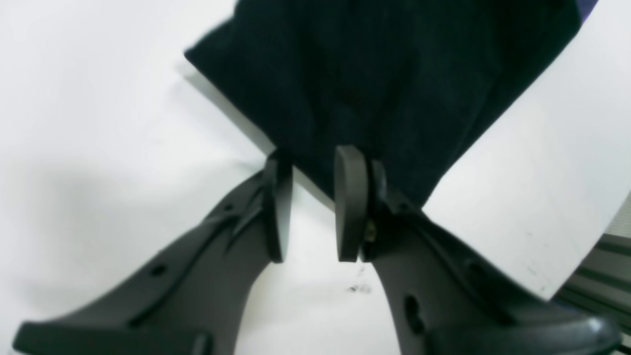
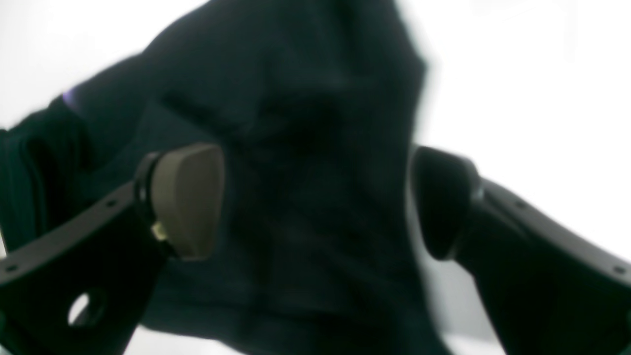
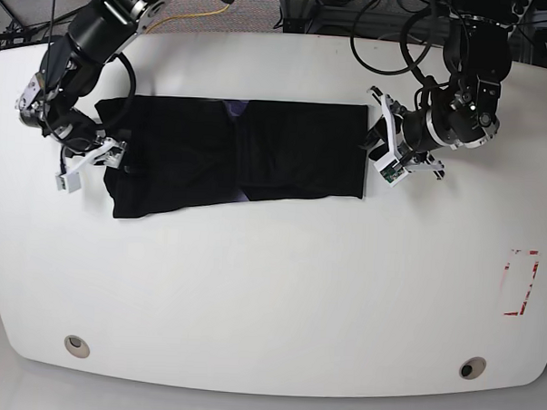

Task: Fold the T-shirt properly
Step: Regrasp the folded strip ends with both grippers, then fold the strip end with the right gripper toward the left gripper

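With the T-shirt laid as a band across the table, the left gripper slightly parted and the right gripper spread wide, only a loose layer could be caught.

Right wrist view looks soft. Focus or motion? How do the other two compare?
Right wrist: whole frame blurred, the T-shirt a dark mass with smeared edges, the right hand soft too; cause unclear. Left wrist: sharper, left hand crisp, cloth slightly soft, white table overexposed. Base: evenly lit, in focus.
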Robot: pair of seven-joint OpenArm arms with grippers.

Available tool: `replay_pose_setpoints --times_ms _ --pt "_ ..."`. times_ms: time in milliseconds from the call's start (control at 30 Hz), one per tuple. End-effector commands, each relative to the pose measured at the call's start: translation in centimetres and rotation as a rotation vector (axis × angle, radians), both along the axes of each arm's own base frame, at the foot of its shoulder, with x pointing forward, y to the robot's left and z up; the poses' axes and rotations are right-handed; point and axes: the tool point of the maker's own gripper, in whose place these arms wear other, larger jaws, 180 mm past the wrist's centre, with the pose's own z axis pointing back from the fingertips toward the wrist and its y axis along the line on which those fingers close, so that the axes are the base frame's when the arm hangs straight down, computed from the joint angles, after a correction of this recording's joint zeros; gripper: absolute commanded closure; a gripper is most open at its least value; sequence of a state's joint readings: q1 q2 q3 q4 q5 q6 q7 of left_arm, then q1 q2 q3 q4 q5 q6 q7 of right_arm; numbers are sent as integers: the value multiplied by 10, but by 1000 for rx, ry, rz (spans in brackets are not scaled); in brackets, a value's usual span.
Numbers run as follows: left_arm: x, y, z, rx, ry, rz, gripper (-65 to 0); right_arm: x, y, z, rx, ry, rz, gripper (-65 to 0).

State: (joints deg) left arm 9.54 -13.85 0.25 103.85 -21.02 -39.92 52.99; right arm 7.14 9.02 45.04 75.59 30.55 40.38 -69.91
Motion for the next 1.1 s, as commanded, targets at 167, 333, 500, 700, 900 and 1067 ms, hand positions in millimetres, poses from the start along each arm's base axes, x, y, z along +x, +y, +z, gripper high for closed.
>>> replay_pose_setpoints --times_ms 167,333,500,700,900,1067 --pt "5 0 -8 -72 2 28 -128 -3 21 4 20 10 46 -553" --pt "4 1 -19 -99 27 47 -128 0 21 7 21 -6 43 -355" --pt "13 -8 -22 -132 35 65 -128 2 15 10 5 -14 42 -94" --pt "13 -10 -29 -145 57 75 -128 11 10 32 -68 -71 65 0" --pt "13 -23 -27 -178 58 77 -128 12 12 54 -148 -118 104 0" --pt "12 -25 -28 -182 61 74 -129 13 20 74 -217 -156 151 0"
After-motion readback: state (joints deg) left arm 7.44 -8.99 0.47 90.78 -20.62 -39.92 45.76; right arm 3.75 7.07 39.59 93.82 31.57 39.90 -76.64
